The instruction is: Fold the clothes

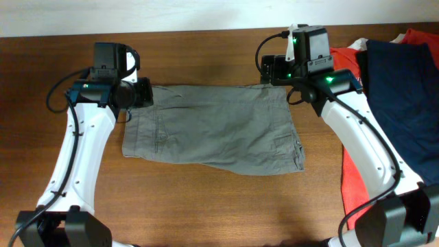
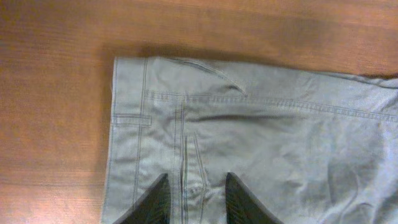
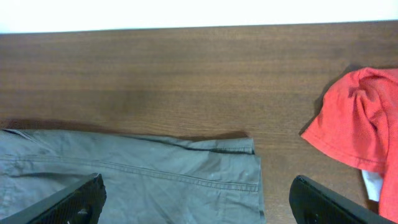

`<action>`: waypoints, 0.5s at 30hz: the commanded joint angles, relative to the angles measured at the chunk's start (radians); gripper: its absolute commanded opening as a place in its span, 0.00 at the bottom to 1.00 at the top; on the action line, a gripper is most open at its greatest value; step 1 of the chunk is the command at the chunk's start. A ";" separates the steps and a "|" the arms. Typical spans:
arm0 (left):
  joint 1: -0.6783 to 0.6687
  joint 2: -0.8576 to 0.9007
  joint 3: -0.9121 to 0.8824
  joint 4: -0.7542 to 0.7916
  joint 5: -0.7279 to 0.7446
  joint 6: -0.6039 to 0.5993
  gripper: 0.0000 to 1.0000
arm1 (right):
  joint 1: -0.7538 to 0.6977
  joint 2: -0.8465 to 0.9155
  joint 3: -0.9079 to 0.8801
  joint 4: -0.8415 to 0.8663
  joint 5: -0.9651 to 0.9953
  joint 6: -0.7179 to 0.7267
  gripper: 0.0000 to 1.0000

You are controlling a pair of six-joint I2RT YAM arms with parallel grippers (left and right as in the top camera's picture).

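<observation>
The left gripper (image 2: 193,200) is over the waist end of the shorts (image 1: 212,130). Its two dark fingers (image 2: 155,202) stand a little apart, a stitched seam running up between them, and no cloth looks gathered or pinched. The right gripper (image 3: 199,202) is spread very wide above the far corner of the leg hem, one finger over the cloth and the other over bare wood, holding nothing. I cannot tell whether either one actually touches the fabric.

The shorts lie flat in the middle of the brown wooden table (image 1: 206,55). The waistband and a belt loop are at the left arm's side, and the leg hem is at the right arm's side. The grey-khaki cloth is mostly smooth, with light creases, pocket seams showing and a small rumple at the near hem corner.

Just beyond the hem, by the right arm, an orange-red T-shirt (image 3: 360,118) lies bunched up. A dark navy garment (image 1: 405,89) lies over it at the table's right edge. Both sit apart from the shorts.
</observation>
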 commanded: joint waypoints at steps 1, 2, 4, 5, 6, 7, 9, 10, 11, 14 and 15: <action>0.038 0.007 0.002 -0.019 -0.078 -0.079 0.45 | -0.004 0.013 0.000 0.000 0.013 0.005 0.98; 0.055 0.011 0.002 -0.014 -0.097 -0.079 0.49 | -0.004 0.013 0.000 0.000 0.013 0.005 0.98; 0.105 0.026 0.000 -0.034 -0.095 -0.077 0.67 | -0.004 0.013 0.000 0.000 0.013 0.005 0.98; 0.126 0.039 -0.002 -0.058 -0.080 -0.031 0.76 | -0.004 0.013 0.000 0.000 0.013 0.005 0.98; 0.145 0.058 -0.006 -0.075 -0.042 0.055 0.81 | -0.004 0.013 0.000 0.000 0.013 0.005 0.98; 0.157 0.074 -0.010 -0.079 -0.016 0.111 0.84 | -0.004 0.013 0.000 0.000 0.013 0.005 0.98; 0.176 0.117 -0.016 -0.079 -0.008 0.209 0.86 | -0.004 0.013 0.000 0.000 0.013 0.005 0.98; 0.179 0.142 -0.016 -0.076 -0.008 0.246 0.86 | -0.004 0.013 0.000 0.000 0.013 0.005 0.98; 0.178 0.161 -0.016 -0.069 -0.007 0.260 0.86 | -0.004 0.013 0.000 0.000 0.013 0.005 0.98; 0.178 0.235 -0.016 -0.031 -0.008 0.282 0.84 | -0.004 0.013 0.000 0.000 0.013 0.005 0.98; 0.177 0.258 -0.016 -0.024 -0.007 0.290 0.84 | -0.004 0.013 0.000 0.000 0.013 0.005 0.98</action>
